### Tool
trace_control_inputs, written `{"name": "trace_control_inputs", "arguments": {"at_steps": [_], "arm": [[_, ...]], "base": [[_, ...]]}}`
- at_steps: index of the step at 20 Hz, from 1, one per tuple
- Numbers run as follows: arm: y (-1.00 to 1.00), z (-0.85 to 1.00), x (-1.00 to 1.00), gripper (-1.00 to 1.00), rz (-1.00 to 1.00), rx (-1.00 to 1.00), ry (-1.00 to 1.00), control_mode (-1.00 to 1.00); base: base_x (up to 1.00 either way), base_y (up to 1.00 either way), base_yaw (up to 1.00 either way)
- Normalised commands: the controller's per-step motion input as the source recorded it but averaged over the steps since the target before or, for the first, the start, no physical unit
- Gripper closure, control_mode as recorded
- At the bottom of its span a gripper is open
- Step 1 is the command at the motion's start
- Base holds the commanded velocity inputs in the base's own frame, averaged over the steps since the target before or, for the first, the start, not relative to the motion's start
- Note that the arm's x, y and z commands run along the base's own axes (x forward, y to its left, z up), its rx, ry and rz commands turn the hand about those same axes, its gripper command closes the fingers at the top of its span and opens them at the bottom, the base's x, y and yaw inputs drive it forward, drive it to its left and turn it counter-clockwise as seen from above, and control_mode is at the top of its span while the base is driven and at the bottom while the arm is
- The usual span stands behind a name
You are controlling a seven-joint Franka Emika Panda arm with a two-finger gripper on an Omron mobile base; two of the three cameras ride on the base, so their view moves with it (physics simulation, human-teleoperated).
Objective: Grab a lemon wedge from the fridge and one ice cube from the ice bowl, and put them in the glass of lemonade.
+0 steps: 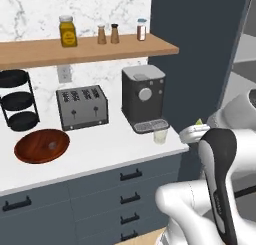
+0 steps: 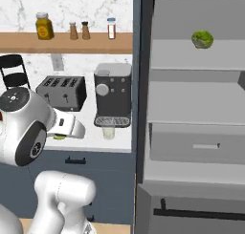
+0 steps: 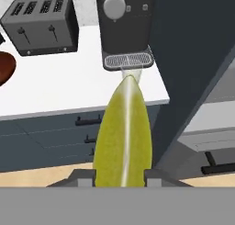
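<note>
gripper (image 3: 122, 176): my two fingers are closed on the wedge (image 3: 123, 137), I hold it off the counter edge
step: carrying the wedge to the glass (image 1: 160, 135); I judge the ice part is not begun
glass: on the counter (image 1: 100, 154), in front of the coffee machine (image 1: 143, 96)
next: bring the wedge over the glass rim, then let go
cube (image 1: 52, 145): in the bowl (image 1: 35, 149), well apart to the left
fridge (image 2: 191, 147): open, to my right

On the counter (image 1: 100, 154), the ice bowl (image 1: 41, 145) sits at the left of the frame, before the toaster (image 1: 82, 107). The coffee machine (image 1: 143, 98) stands right of the toaster, with the glass of lemonade (image 1: 160, 135) just before it. The fridge (image 2: 191, 132) fills the right of the right base view, with a leafy ball (image 2: 202, 39) on its upper shelf.
</note>
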Motion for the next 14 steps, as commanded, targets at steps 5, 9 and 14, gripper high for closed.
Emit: {"name": "trace_control_inputs", "arguments": {"at_steps": [5,9,14], "arm": [[0.0,0.0,0.0,1.0,0.0,0.0,0.0,1.0],[0.0,0.0,0.0,1.0,0.0,0.0,0.0,1.0],[0.03,-0.08,0.14,1.0,-0.16,0.0,0.1,-1.0]], "base": [[0.78,0.23,-0.22],[0.32,0.03,-0.23],[0.03,0.0,-0.1]]}}
